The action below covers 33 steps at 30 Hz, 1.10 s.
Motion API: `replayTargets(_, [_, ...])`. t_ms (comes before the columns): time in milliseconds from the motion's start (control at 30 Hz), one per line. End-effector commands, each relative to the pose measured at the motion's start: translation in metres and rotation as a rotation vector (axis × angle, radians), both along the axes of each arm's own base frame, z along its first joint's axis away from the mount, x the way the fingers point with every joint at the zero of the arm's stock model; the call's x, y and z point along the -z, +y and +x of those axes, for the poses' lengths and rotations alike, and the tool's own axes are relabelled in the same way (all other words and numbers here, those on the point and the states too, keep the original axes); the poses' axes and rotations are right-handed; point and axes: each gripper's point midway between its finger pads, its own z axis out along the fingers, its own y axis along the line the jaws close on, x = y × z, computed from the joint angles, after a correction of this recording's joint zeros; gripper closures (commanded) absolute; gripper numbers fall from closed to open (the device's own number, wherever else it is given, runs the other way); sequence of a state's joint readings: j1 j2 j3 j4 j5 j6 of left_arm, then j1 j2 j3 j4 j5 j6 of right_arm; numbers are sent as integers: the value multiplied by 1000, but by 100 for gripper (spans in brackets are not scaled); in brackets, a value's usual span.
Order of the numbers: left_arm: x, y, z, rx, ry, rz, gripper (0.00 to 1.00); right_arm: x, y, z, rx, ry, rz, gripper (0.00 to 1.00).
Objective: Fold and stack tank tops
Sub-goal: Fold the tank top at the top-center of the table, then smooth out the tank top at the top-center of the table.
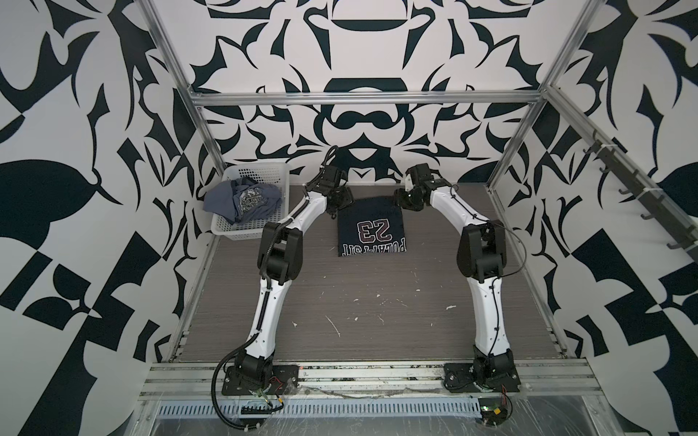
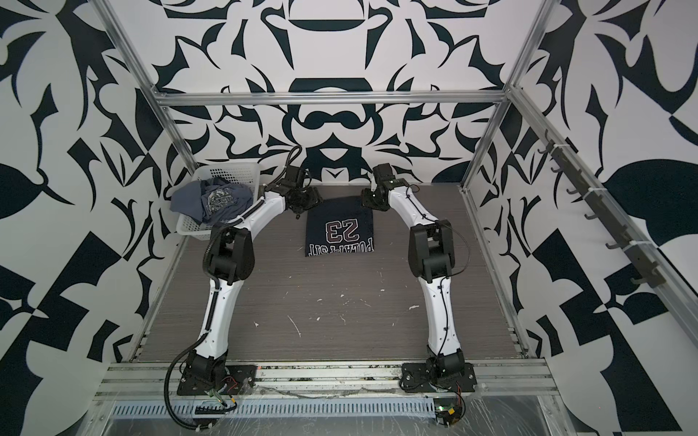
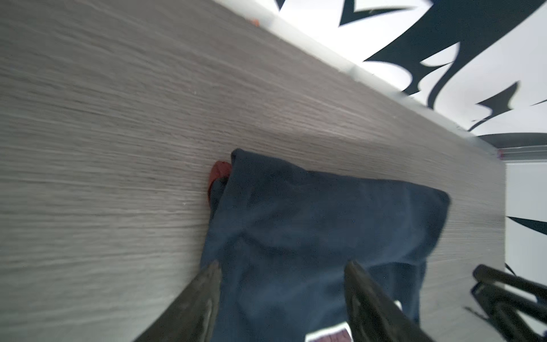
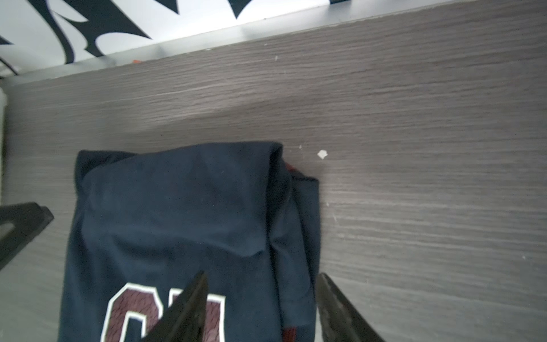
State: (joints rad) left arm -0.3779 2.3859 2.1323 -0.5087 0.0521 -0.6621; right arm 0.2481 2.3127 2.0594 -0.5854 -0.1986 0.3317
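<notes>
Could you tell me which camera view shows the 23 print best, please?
The top views: both show the whole 23 print on the folded navy tank top. The right wrist view shows only part, cut by the frame edge and a jaw; the left wrist view catches just a sliver.

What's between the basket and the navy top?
The left arm crosses the gap from basket to navy top, over table; both top views show it.
</notes>
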Motion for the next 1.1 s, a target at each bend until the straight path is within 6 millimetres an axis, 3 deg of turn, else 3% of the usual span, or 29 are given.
replayTargets(0, [-15,10,-6,-22,-18,12,30,0,11,0,-34,-26,26,45])
replayTargets(167, [-9,13,-13,-31,-7,6,29,25,19,2,-51,23,24,63])
replayTargets(367, [-1,17,-19,-35,9,8,29,40,18,1,-36,52,8,71])
replayTargets(467, [2,21,-20,-42,12,8,29,35,15,-4,-28,49,1,81])
replayTargets(667, [13,28,-24,-60,37,14,29,8,7,-15,1,-5,1,100])
replayTargets(900, [16,35,-27,-80,42,17,29,-7,-2,-34,35,-29,6,100])
replayTargets(1067, [18,36,-29,-81,45,19,29,11,-15,-42,86,-1,-19,100])
